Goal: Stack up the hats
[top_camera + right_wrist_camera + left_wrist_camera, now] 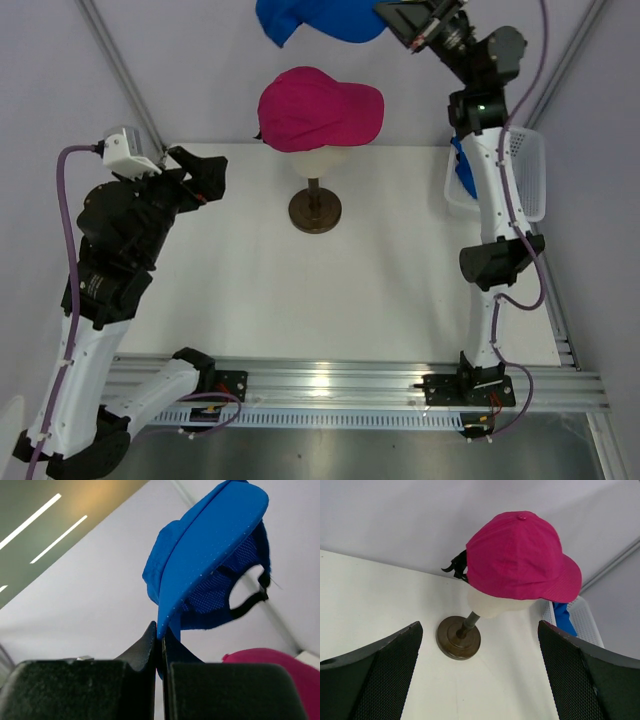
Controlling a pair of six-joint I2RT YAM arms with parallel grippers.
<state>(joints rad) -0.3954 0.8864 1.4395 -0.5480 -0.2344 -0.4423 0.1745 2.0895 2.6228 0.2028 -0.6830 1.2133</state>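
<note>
The magenta-pink hat sits on the cream mannequin head, brim to the right; it also shows in the left wrist view and at the lower right of the right wrist view. My right gripper is shut on the brim of the royal blue hat and holds it high, above and a little in front of the pink hat. In the right wrist view the blue hat hangs from my shut right gripper. My left gripper is open and empty, left of the head; its fingers frame the stand.
The head stands on a dark round base, seen also in the left wrist view. A white mesh basket with something blue inside sits at the table's right edge, beside the right arm. A metal rail runs along the near edge.
</note>
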